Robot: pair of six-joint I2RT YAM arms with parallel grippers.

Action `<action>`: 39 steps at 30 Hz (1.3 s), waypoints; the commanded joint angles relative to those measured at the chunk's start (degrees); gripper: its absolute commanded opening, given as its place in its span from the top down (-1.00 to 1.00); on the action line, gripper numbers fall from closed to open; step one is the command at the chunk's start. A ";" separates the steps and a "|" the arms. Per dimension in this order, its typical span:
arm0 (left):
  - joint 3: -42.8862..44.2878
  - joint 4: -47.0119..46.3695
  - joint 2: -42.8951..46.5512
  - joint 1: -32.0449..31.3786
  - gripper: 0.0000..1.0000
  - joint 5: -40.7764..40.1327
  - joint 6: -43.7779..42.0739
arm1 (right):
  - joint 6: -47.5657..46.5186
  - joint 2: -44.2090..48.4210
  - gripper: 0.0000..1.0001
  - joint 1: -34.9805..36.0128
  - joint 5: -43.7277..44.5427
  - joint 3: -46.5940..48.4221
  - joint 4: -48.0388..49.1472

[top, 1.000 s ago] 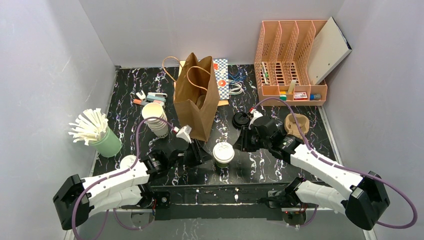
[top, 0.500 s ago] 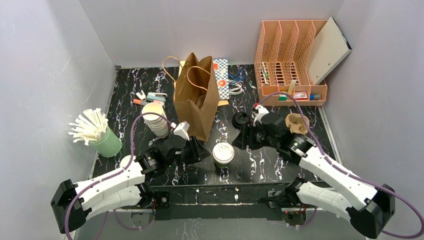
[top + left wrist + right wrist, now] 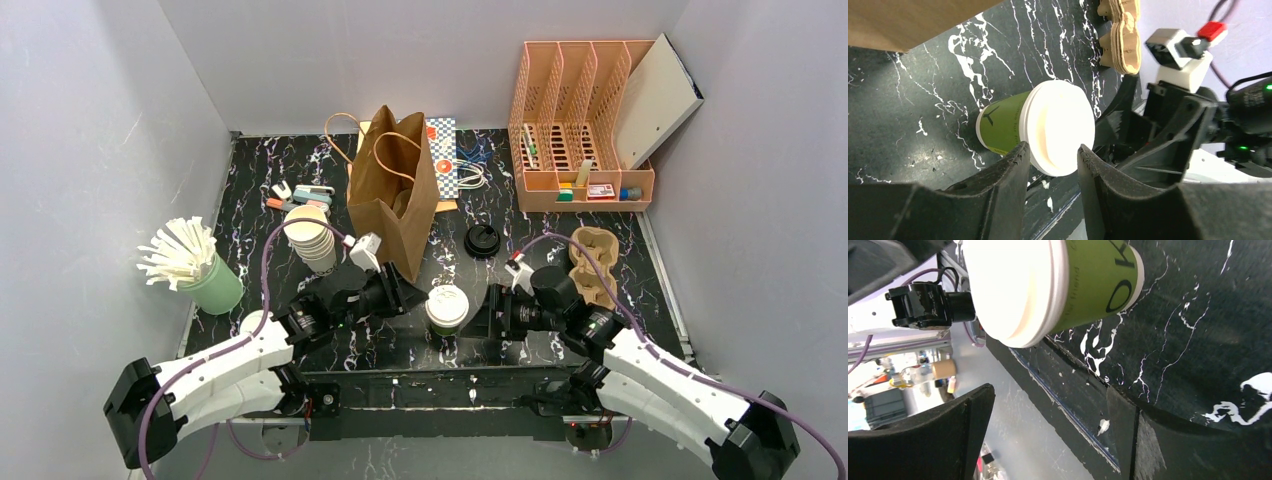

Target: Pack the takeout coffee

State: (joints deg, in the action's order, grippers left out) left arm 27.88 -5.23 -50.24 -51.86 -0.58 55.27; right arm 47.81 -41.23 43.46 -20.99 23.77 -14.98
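**Top view.** The green cup [image 3: 447, 308] stands upright on the tabletop [image 3: 480, 205], white lid up, in the middle close to the near edge. The left fingers [image 3: 398, 294] reach in from its left with their tips just beside it. They are partly apart and grasp nothing. The right fingers [image 3: 497, 318] sit at its right, spread wide and released, near the cup but apart from it. The cream cup [image 3: 252, 322] stands at the near left, partly hidden by the left arm. The bag [image 3: 393, 195] stands open beyond the green cup. The cup stack [image 3: 313, 238] is to the left of the bag and the black lid [image 3: 482, 240] to its right. The carrier [image 3: 592, 265] lies farther right, the straws [image 3: 180, 250] are at the far left, and the organizer [image 3: 585, 125] is at the far right.

**Left wrist.** The green cup [image 3: 1003, 127] shows its lid just past the tips of the left fingers [image 3: 1003, 185], which have a moderate gap between them. I cannot tell whether the tips touch the lid's rim. The right fingers [image 3: 1128, 135] stand behind the cup. The carrier [image 3: 1120, 35] and a corner of the bag [image 3: 908, 20] lie beyond.

**Right wrist.** The green cup [image 3: 1093, 280] stands past the right fingers [image 3: 923, 435]. These are spread wide, with bare tabletop between them.
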 commanded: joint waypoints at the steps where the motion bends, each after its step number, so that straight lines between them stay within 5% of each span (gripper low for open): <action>1: -1.25 -5.18 -0.34 0.30 0.25 1.81 -1.48 | 8.25 1.18 -0.82 0.25 -4.06 -4.47 13.69; 6: 0.19 -2.99 -0.41 0.34 0.11 -0.14 -4.95 | 14.34 3.12 -0.85 1.27 0.44 -9.48 20.08; 11: 2.91 0.31 -2.96 0.32 0.13 -1.81 -8.06 | 18.33 3.19 -0.64 2.15 5.33 -11.42 22.97; 33: 1.30 -1.98 -4.71 0.34 0.15 -1.27 -9.78 | 19.49 -3.10 -0.32 5.20 10.42 -10.69 25.65; 39: 1.72 -2.14 -4.60 0.27 -0.09 -1.71 -11.42 | 19.79 -2.40 -0.27 5.18 12.62 -10.51 21.64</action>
State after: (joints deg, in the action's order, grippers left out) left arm 28.67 -7.07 -55.33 -51.86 -1.48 45.95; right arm 67.42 -43.99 48.51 -11.57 12.38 9.15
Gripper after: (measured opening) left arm 0.512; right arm 0.641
